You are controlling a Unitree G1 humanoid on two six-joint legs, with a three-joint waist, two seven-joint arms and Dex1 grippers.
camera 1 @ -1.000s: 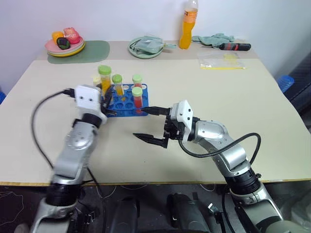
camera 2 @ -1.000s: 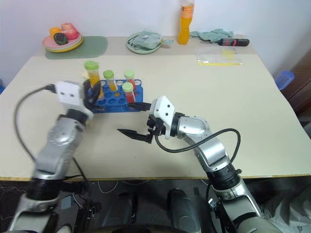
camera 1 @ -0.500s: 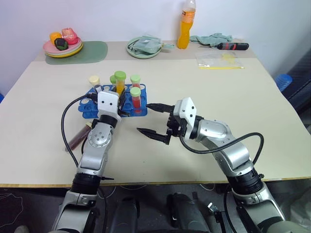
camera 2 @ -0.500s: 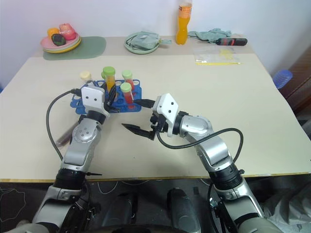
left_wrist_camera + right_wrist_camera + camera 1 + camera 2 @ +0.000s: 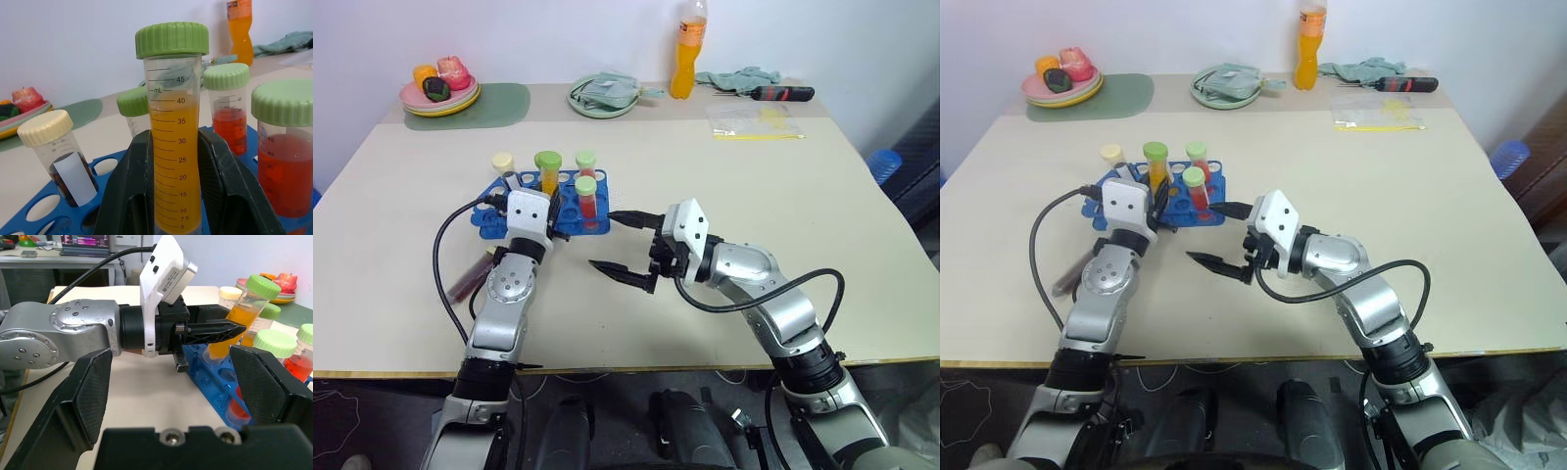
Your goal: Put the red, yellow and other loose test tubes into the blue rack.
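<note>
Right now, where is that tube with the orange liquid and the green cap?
The orange-liquid tube is clamped in the left gripper, upright over the blue rack on the table's left half, beside two red-liquid tubes.

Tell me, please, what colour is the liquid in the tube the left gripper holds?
Orange-yellow, under a green cap; the tube shows best in the left wrist view.

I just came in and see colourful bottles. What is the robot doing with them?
The robot is sorting test tubes into a blue rack. Its left end effector is shut on a tube of orange liquid with a green cap, held over the rack. The right end effector waits open beside the rack, holding nothing. Two red tubes and a cream-capped tube stand in the rack. One dark tube lies on the table.
</note>
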